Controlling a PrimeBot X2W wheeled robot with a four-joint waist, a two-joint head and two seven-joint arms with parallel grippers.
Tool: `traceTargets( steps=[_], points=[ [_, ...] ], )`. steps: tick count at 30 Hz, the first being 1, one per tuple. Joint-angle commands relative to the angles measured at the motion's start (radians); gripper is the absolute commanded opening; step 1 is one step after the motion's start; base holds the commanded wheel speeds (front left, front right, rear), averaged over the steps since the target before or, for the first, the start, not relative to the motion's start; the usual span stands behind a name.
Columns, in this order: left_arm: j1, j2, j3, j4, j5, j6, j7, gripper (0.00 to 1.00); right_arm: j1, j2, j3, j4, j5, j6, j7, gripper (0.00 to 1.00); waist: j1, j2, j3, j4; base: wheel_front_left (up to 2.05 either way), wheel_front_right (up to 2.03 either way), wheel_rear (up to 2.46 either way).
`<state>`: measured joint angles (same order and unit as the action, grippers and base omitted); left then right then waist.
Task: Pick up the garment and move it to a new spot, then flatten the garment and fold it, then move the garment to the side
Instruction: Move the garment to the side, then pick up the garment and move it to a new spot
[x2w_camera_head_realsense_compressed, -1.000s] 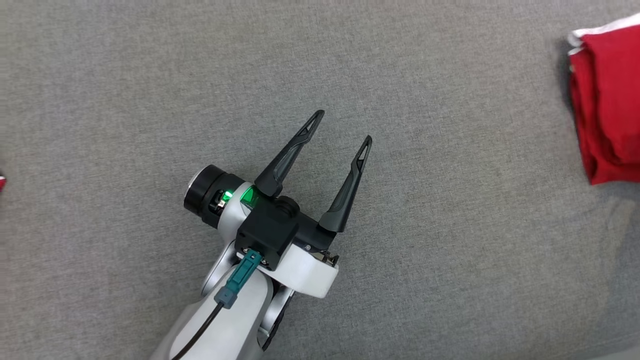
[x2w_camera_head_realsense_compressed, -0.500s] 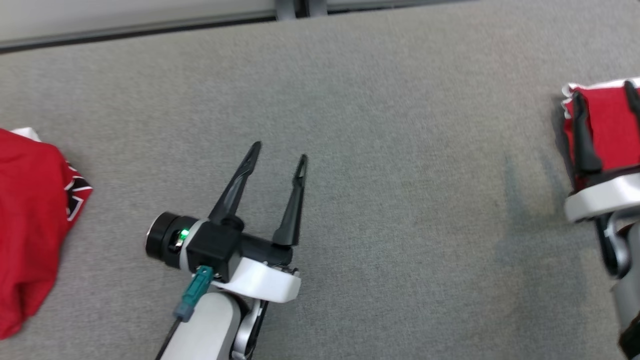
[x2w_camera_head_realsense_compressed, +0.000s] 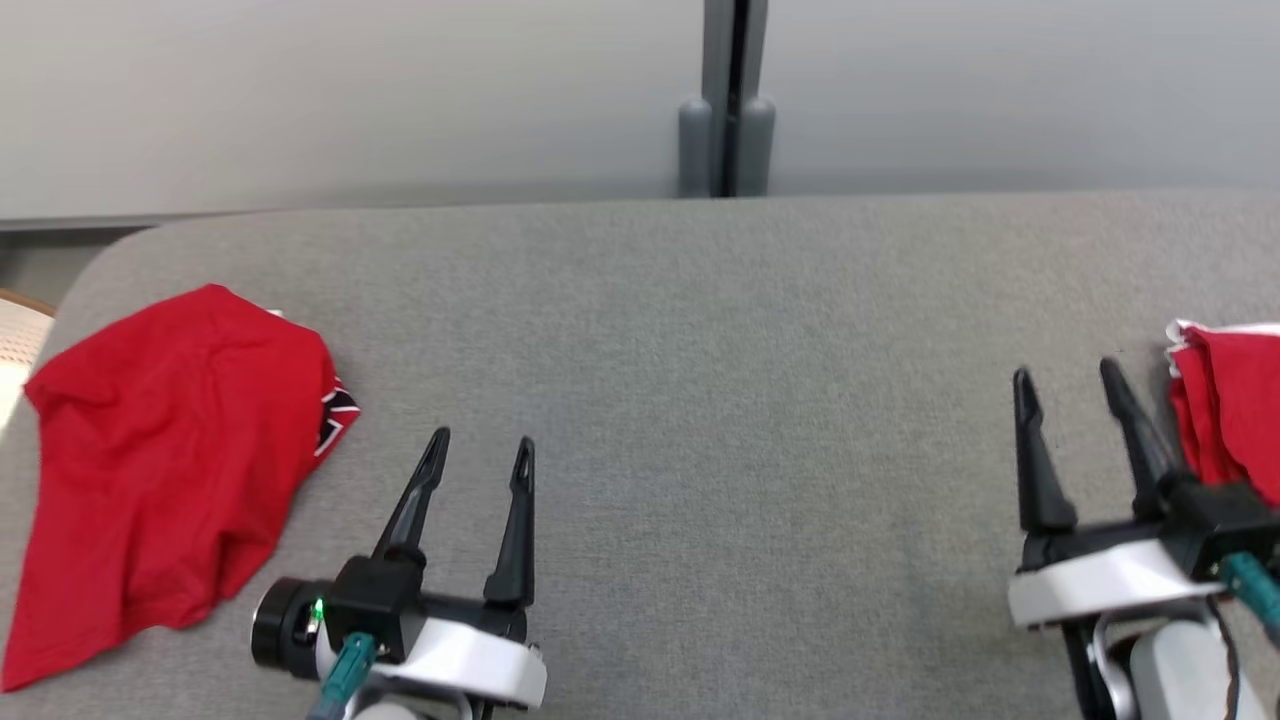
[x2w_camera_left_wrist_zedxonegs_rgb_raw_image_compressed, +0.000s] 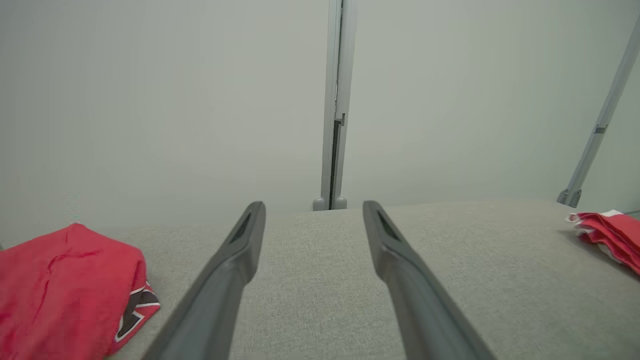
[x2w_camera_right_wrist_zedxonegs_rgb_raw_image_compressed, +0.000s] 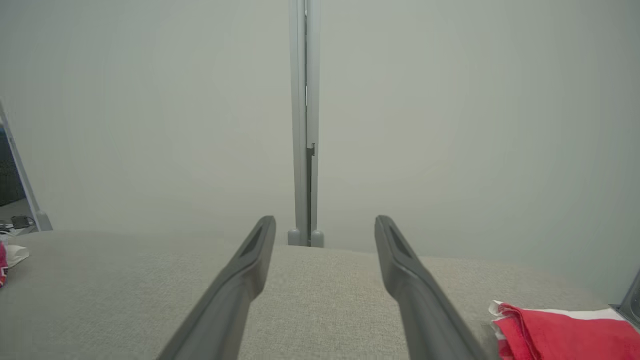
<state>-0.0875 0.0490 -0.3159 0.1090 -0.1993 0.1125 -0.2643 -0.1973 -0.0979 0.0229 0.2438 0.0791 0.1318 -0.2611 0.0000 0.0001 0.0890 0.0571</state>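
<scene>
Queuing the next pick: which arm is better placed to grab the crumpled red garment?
Left, I'd say. The left claw stands open just beside the crumpled garment. The right claw, also open, is far across the grey surface by the folded garment.

Bare grey upholstered surface (x2w_camera_head_realsense_compressed: 740, 450) lay ahead of both open claws and across the wide stretch between left gripper (x2w_camera_head_realsense_compressed: 482, 438) and right gripper (x2w_camera_head_realsense_compressed: 1064, 372). A crumpled red garment (x2w_camera_head_realsense_compressed: 160, 490) lay just outboard of the left claw, apart from it. A folded red garment (x2w_camera_head_realsense_compressed: 1235, 420) lay hard by the right claw's outer finger; contact undetermined. Forward passage ended at the wall panel (x2w_camera_head_realsense_compressed: 350, 90) and its grey post (x2w_camera_head_realsense_compressed: 725, 110).
</scene>
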Motion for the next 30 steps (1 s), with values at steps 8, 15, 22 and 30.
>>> traceTargets(
  steps=[8, 15, 22, 30],
  points=[
    [0.089, 0.003, 0.005, 0.036, -0.001, 0.001, 0.000, 1.00, 0.157, 0.042, -0.040, -0.051, 0.013, -0.002, -0.006, 1.00, 0.0000, -0.0001, -0.102, 0.052, 0.00, 0.00, 0.00],
    [0.114, 0.003, 0.020, 0.035, 0.004, 0.005, 0.000, 1.00, 0.199, 0.047, -0.021, -0.063, 0.056, -0.002, -0.006, 1.00, 0.0000, -0.0001, -0.106, 0.043, 0.00, 0.00, 0.00],
    [0.117, 0.003, 0.025, 0.035, 0.003, 0.000, 0.000, 1.00, 0.199, 0.047, -0.009, -0.055, 0.065, -0.002, -0.006, 1.00, 0.0000, -0.0001, -0.103, 0.035, 0.00, 0.00, 0.00],
    [0.117, 0.003, 0.027, 0.045, 0.004, -0.003, 0.000, 1.00, 0.190, 0.047, -0.012, -0.051, 0.068, -0.002, -0.006, 1.00, 0.0000, -0.0001, -0.101, 0.030, 0.00, 0.00, 0.00]
  ],
)
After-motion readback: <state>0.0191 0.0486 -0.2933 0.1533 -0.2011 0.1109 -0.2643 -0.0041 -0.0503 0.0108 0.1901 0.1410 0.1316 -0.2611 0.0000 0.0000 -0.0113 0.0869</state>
